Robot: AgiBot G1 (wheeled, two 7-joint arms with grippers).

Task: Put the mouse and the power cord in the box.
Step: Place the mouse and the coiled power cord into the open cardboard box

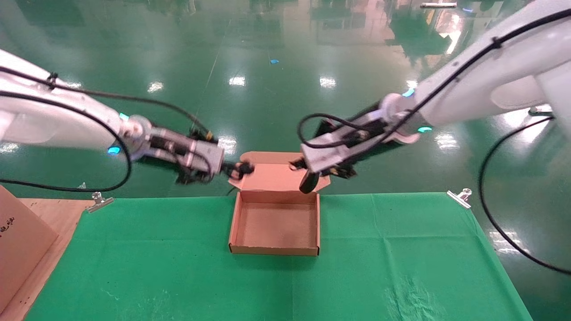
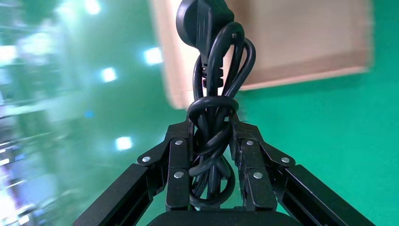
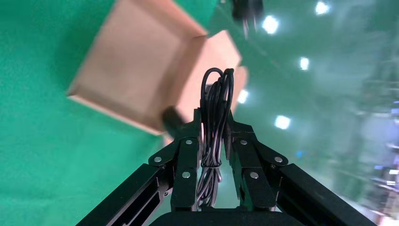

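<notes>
The open brown box (image 1: 274, 249) sits in the middle of the green cloth, its flap lid raised at the back. My left gripper (image 1: 238, 170) hovers at the lid's left corner, shut on the coiled power cord (image 2: 214, 141), whose round plug (image 2: 204, 23) sticks out past the fingertips. My right gripper (image 1: 299, 166) is at the lid's right corner, shut on the bundled thin cable (image 3: 216, 103) of the mouse. The black mouse (image 1: 308, 182) dangles below it, over the box's back right edge. In the right wrist view the box (image 3: 136, 70) lies ahead of that gripper (image 3: 214, 127).
A larger brown carton (image 1: 18, 249) stands at the table's left edge. Metal clips (image 1: 100, 200) (image 1: 461, 196) hold the cloth at the back corners. Green cloth (image 1: 401, 258) spreads on both sides of the box. Beyond the table is shiny green floor.
</notes>
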